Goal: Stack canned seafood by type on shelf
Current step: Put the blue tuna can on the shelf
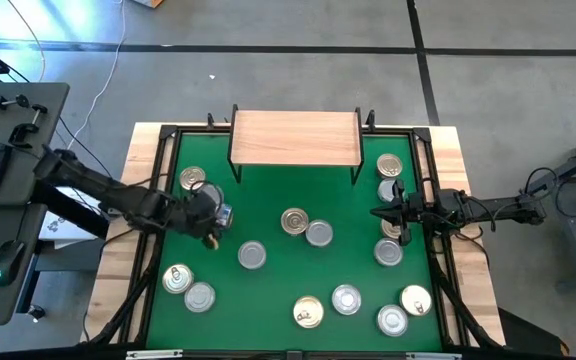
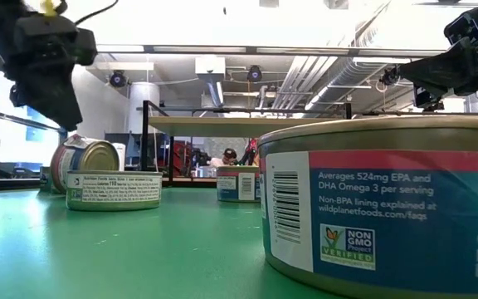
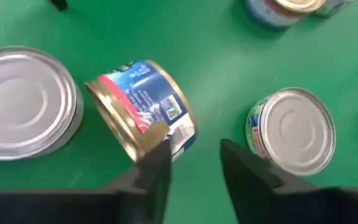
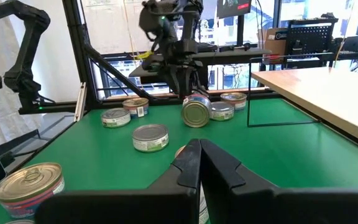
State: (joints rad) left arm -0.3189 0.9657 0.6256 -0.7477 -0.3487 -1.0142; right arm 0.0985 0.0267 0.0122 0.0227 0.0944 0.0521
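L gripper (image 3: 194, 163) — fingers apart, over a gold-lid tin (image 3: 143, 109) lying on edge, one fingertip touching it. R gripper (image 4: 199, 163) closed, empty, near table's right edge.

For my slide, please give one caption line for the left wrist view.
Left gripper, open, above a gold-lidded tin lying on its side on the green table.

Tins (image 1: 319, 233) lie scattered over the table (image 1: 268, 215) (1 tipped on edge (image 3: 143, 109)) before the shelf (image 1: 294, 138).
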